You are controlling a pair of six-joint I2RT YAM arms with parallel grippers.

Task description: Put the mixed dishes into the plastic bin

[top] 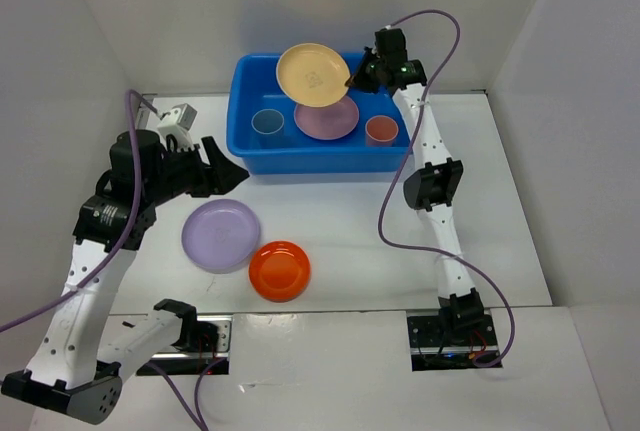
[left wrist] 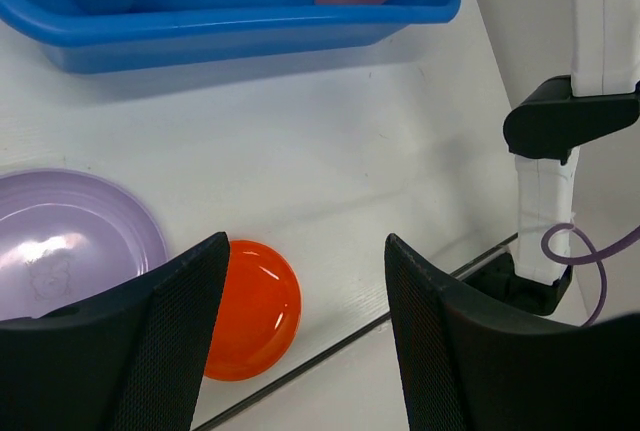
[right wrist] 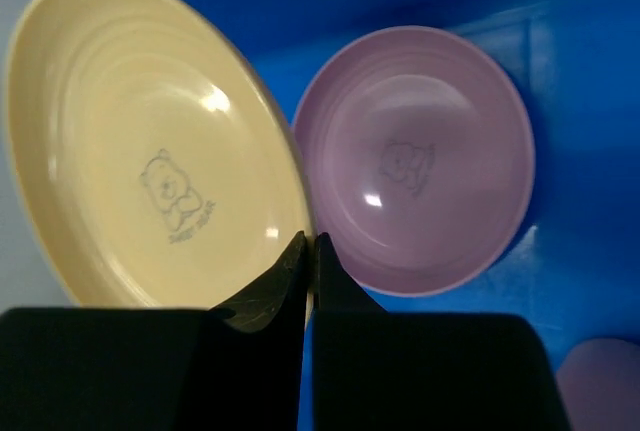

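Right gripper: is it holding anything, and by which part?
Yes: the right gripper pinches the tan-yellow plate by its rim.

White tabletop w/ white panel walls at back, L & R, evenly lit, soft shadows.

- yellow plate: smooth glossy plastic, faint moulded rings, dull grey print
- pink plate: same shiny plastic
- orange plate: wet-looking gloss
- lavender plate: glossy, bright glints
- bin: smooth plastic, soft sheen
- left gripper: matt black fingers, fine mesh texture
- table: matt white, faint grain
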